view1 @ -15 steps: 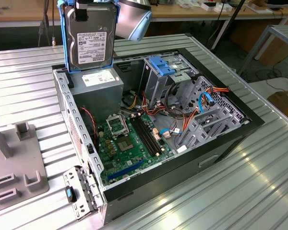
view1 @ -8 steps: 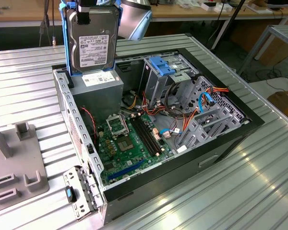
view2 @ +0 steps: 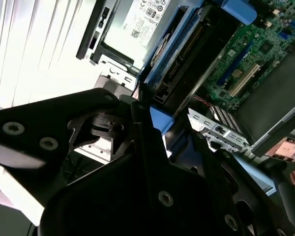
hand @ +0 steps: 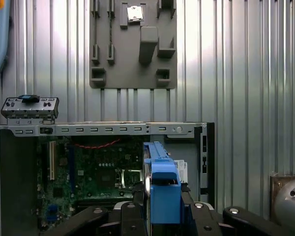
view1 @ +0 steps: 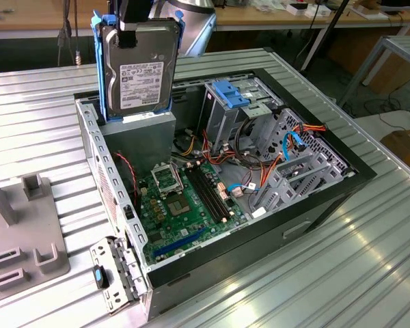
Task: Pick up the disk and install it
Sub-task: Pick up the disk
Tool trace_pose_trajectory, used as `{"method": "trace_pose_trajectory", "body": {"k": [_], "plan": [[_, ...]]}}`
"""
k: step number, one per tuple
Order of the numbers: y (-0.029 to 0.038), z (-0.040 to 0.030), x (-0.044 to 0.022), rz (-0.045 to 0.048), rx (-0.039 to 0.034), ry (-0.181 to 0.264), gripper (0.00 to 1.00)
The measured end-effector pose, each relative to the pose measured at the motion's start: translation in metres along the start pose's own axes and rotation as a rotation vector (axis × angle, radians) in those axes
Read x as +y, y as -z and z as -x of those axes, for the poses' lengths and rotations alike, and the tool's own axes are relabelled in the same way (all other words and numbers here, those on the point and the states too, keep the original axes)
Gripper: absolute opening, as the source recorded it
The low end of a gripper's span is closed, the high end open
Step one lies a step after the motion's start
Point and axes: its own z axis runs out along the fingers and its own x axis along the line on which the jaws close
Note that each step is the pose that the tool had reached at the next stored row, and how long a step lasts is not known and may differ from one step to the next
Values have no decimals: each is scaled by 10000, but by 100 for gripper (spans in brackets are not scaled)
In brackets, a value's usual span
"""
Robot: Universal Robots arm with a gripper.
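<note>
Currently held: disk (view1: pixel 138 68), upright over open case (view1: pixel 99 164)
Claw (view1: pixel 132 24): clamped on disk's top edge
Tip: best kept square with cage (view1: pixel 220 123) slot

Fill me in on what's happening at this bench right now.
The robot arm's pincer is clamped on the top edge of the flat grey-metal hard drive, which has a white label and a blue plastic rail frame. The drive hangs upright over the open black computer case, with the green motherboard exposed below. It is not yet seated in the metal drive cage with the blue latch, which sits further toward the exterior view's right.
</note>
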Motion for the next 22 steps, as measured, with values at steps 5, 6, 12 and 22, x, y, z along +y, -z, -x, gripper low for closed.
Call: {"method": "trace_pose_trajectory", "body": {"k": [5, 6, 12, 22], "plan": [[-5, -26, -140, 0, -1, 0, 36], [-6, -29, -203, 0, 0, 0, 36], [-3, -149, -316, 0, -1, 0, 36], [14, -629, -321, 0, 0, 0, 36]]}}
